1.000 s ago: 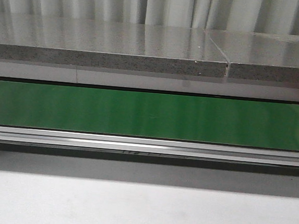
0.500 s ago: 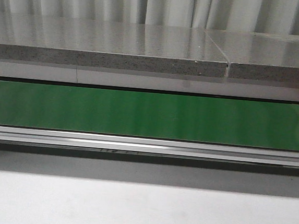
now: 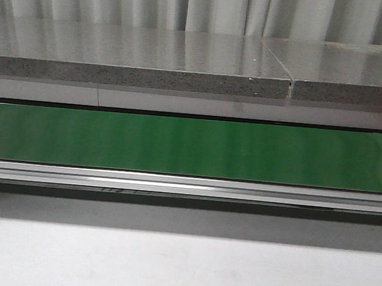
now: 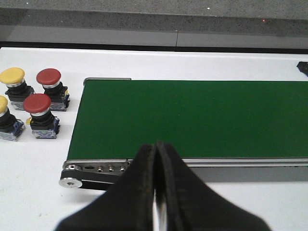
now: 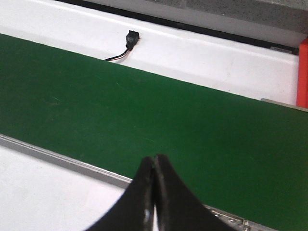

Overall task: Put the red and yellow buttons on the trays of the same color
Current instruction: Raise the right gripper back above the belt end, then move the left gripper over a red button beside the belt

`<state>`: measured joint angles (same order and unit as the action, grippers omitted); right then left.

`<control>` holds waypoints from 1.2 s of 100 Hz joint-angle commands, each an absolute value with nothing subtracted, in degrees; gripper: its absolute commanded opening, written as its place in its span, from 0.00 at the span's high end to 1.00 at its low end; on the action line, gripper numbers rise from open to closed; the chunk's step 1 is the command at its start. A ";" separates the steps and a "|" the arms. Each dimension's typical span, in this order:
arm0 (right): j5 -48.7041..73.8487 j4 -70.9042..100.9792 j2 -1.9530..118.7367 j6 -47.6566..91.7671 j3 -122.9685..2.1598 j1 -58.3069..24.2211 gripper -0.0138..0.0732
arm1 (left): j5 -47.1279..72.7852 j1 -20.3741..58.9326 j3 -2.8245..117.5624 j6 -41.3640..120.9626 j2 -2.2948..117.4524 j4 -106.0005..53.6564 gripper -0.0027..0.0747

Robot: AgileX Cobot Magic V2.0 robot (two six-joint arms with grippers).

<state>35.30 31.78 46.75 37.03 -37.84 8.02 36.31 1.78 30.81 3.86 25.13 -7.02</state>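
Your buttons, two red (image 4: 43, 91) and two yellow (image 4: 12, 77), stand clustered on the white table just off the conveyor belt's (image 4: 192, 118) end, to one side of the left gripper (image 4: 155, 159). It is nearer; the right gripper (image 5: 154, 166) sees none. Both are closed, empty

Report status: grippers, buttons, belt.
Left gripper and right gripper shut, empty. Two red buttons and two yellow buttons untouched beside green belt. No trays in view. Belt bare.
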 commanded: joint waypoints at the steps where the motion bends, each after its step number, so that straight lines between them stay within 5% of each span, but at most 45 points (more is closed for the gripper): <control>1: 32.73 32.86 46.21 37.59 -39.40 8.07 0.92 | 32.23 2.17 32.40 3.74 25.40 -7.80 0.98; 13: 32.73 32.86 46.21 37.59 -39.40 8.07 0.92 | 32.21 2.17 32.40 3.74 25.40 -7.80 0.83; 29: 32.73 32.86 46.21 37.59 -39.40 8.07 0.92 | 32.43 2.17 32.40 3.74 25.40 -7.80 0.32; 36: 32.73 32.86 46.21 37.59 -39.40 8.07 0.92 | 32.43 2.17 32.40 3.74 25.40 -7.80 0.20; 73: 32.73 32.86 46.21 37.59 -39.40 8.07 0.92 | 30.78 0.25 35.31 -11.85 31.07 1.23 0.18; 120: 32.73 32.86 46.21 37.59 -39.40 8.07 0.92 | 31.82 -15.17 55.45 -16.39 65.64 -3.98 0.18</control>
<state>35.30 31.78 46.75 37.13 -37.84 8.02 35.03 -12.67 50.74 -15.69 60.63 -0.56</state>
